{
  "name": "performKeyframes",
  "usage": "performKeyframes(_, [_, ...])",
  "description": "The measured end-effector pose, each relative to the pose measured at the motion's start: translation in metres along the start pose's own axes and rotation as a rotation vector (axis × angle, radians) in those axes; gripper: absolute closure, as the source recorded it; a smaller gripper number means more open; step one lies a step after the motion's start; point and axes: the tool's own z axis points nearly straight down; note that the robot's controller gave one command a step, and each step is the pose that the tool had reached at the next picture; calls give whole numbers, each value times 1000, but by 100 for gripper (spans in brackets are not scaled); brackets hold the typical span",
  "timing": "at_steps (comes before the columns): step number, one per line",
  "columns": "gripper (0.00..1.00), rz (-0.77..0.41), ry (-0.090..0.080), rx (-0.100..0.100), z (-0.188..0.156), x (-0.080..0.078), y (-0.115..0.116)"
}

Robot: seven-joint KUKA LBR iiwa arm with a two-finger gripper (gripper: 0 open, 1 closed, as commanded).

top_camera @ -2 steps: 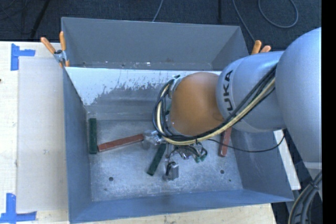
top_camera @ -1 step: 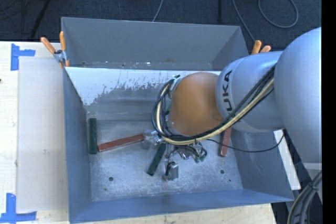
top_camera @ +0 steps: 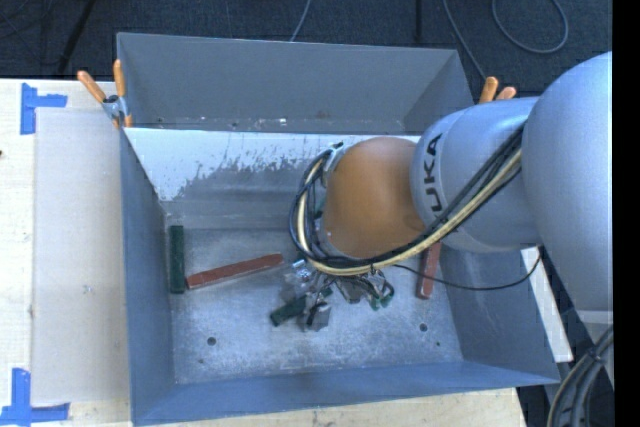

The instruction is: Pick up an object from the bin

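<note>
Bars first: well left of the claw (top_camera: 312,303) lies a dark green bar (top_camera: 176,259), and between them a flat red-brown strip (top_camera: 235,271). A small dark piece (top_camera: 287,314) lies right at the claw's tip, slightly to its left. I cannot tell how far the claw is open or whether it holds anything. The piece looks light and stiff, best pinched across its narrow middle. Right of the claw leans a brown stick (top_camera: 428,273).

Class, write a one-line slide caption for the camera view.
Gripper low in the grey bin, near a reddish-brown stick and a green bar.
</note>
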Motion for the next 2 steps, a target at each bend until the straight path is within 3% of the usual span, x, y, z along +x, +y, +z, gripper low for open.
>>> performKeyframes(1, [100, 5, -3, 1, -17, 0, 0])
performKeyframes(2, [100, 13, -9, 4, -135, -3, 0])
